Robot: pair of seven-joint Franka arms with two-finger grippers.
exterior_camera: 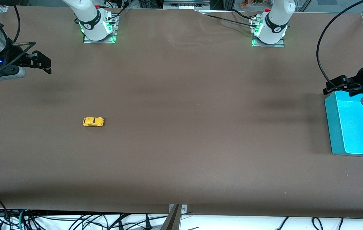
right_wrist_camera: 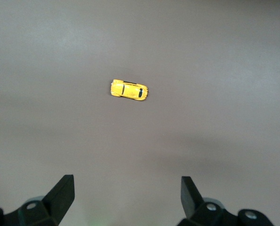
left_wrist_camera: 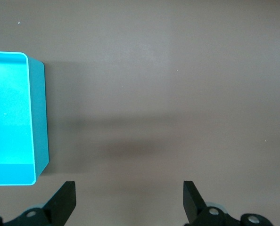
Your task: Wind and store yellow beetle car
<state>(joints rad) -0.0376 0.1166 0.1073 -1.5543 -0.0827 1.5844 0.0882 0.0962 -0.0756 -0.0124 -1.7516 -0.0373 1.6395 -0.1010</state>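
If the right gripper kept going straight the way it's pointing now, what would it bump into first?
Probably just the bare brown table. The right gripper, fingers open, points down at it, and the yellow beetle car sits ahead of that line, though depth is hard to judge.

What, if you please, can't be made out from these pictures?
- Bin: cut off by the frame edge in the front view and the left wrist view, so part of its inside is unseen.
- Car: too small in both the front and right wrist views to show any winding mechanism.
- Both arms: mostly out of frame in the front view.
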